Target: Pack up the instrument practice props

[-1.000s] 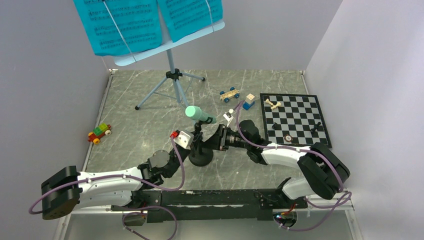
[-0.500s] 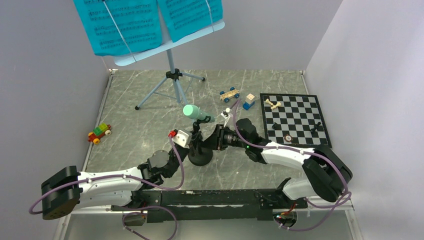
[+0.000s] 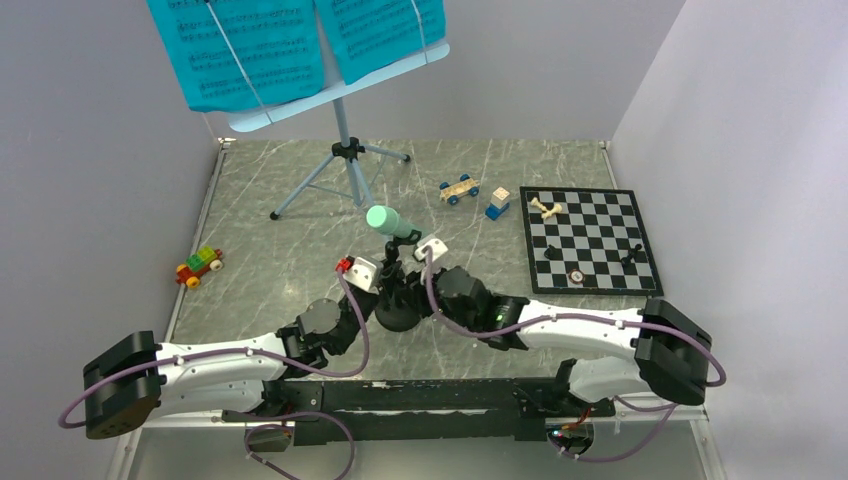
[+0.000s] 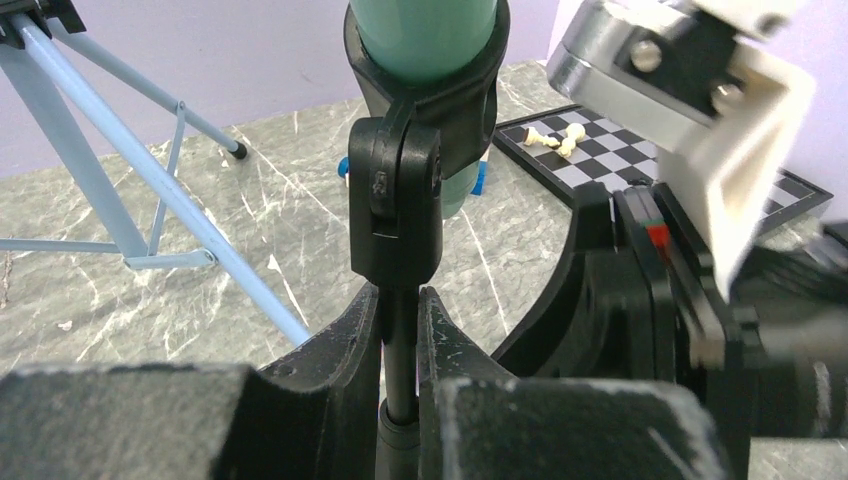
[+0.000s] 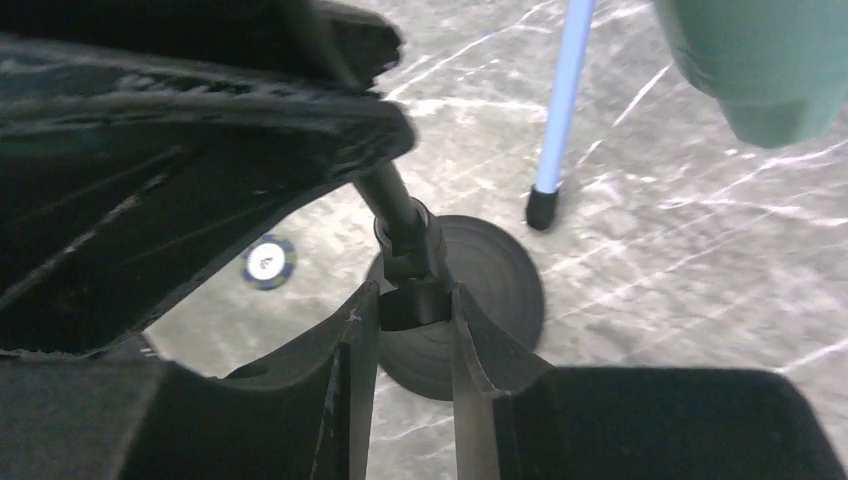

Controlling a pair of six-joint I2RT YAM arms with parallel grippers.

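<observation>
Top external: our right gripper [image 5: 415,310] turned, now clamps the microphone stand [image 5: 500,290] low, left gripper [image 4: 400,320] pinches its pole; we likely lift next.

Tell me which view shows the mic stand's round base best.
Right wrist: the round base fills mid-frame, with the right gripper closed on the pole just above it. Top external shows it small and partly covered. Left wrist shows only pole and clip, no base.

The microphone [image 3: 383,219] is mint-green, the sheets [image 3: 240,50] turquoise, the chessboard [image 3: 600,225] black-and-white checked.
</observation>
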